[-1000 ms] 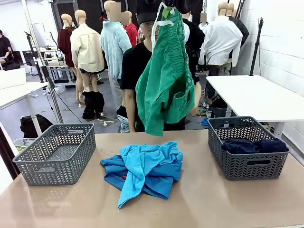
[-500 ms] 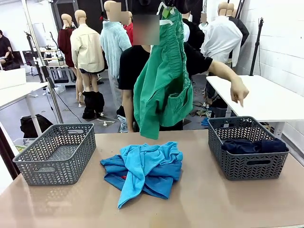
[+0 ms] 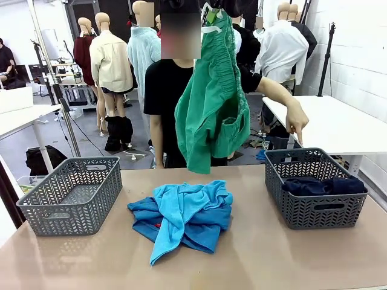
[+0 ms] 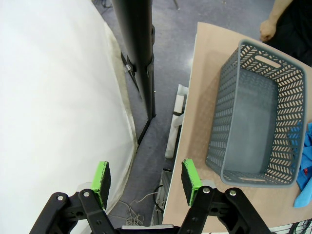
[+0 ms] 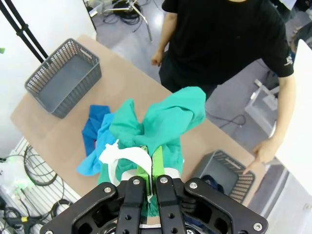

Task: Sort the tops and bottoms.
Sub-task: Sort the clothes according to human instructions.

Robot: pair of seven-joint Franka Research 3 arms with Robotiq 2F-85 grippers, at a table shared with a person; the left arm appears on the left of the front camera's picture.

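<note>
Beige tabletop [image 3: 266, 260] ran between two grey baskets, with a person in black standing at its far edge. High over the far middle, the right claw [image 5: 152, 176] was pinched together on the waistband of the green bottoms [image 3: 211, 103]. They hung straight down from it, long axis vertical, hem clear of the heap of tops underneath, where the turquoise shirt [image 3: 181, 208] lay over the blue shirt [image 3: 208, 237]. The right basket [image 3: 314, 212], with the navy garment [image 3: 320, 185] inside, sat lower and off to the robot's right of the hanging cloth, and the person's hand [image 3: 296, 121] pointed down at it. I judged that basket the target: a carry to the right, then down, the right arm plainly the nearer. The left claw [image 4: 146, 179] stood apart and empty, out past the table's left edge, near the bare left basket [image 4: 222, 126]
</note>
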